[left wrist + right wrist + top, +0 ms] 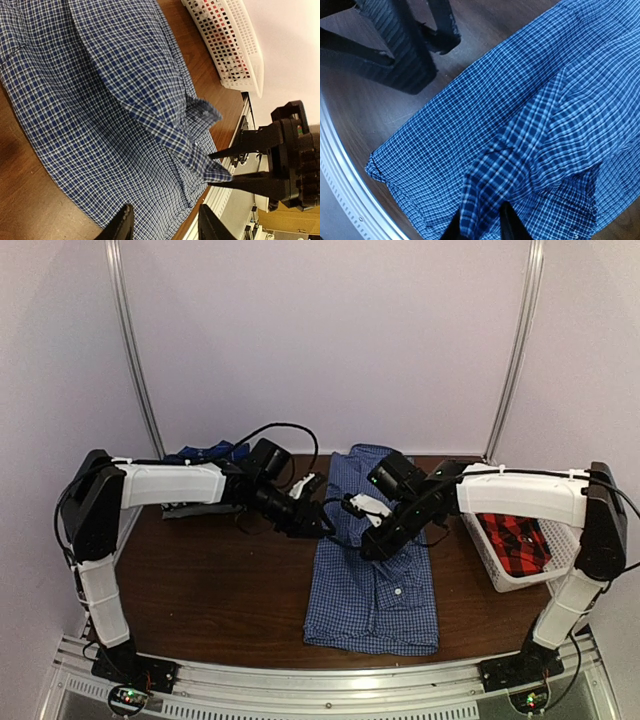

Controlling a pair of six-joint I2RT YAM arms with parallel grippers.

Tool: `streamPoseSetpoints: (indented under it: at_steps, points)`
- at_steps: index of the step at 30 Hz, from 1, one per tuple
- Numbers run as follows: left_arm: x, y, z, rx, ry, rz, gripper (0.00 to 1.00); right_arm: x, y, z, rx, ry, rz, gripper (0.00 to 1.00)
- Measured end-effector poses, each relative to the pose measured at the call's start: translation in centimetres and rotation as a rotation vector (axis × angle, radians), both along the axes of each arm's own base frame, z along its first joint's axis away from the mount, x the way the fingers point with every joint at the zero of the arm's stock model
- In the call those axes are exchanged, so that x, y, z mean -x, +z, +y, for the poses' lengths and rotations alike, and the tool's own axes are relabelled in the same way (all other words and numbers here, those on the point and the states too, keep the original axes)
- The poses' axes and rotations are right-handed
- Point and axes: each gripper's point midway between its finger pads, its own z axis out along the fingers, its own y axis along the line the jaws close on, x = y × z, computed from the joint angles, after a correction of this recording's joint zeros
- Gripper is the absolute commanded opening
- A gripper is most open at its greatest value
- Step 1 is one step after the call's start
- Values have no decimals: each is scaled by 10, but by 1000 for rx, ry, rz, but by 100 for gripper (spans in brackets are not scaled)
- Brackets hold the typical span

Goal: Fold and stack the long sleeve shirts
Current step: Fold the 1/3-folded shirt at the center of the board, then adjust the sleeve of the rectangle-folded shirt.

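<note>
The blue-and-white checked long sleeve shirt (370,580) lies flat on the brown table, partly folded, with one sleeve laid across its body. My right gripper (480,225) hovers over the shirt's middle, the sleeve cuff (490,185) lying between its fingers. In the left wrist view the right gripper (220,167) has its jaws apart, and the cuff end (212,170) rests loosely in the gap. My left gripper (166,225) is open above the shirt's left edge (100,165) and holds nothing. In the top view both grippers (325,525) (368,545) meet over the shirt's upper left part.
A white slatted basket (510,575) at the right edge holds a red-and-black plaid shirt (515,540). A darker blue shirt (205,452) lies bunched at the back left. An aluminium rail (330,695) runs along the near table edge.
</note>
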Motion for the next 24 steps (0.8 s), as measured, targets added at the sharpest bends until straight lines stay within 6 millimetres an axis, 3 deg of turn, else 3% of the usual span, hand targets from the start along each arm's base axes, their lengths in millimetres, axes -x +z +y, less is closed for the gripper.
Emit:
streamPoseSetpoints:
  at_steps: [4,8,10,16,24]
  points:
    - [1,-14,0,-15,1,20,48,8,-7,5,5,-3,19,53]
    - [8,-28,3,-36,-6,47,50,-4,2,1,-15,-66,-30,60]
    - [12,-33,3,-41,-13,57,50,-7,7,-5,-22,-99,-47,60]
    - [28,-45,-10,-51,-55,67,50,-14,10,-31,-52,-203,-64,47]
    - [40,-75,-16,-110,-65,109,50,6,-31,-47,-30,-234,31,50]
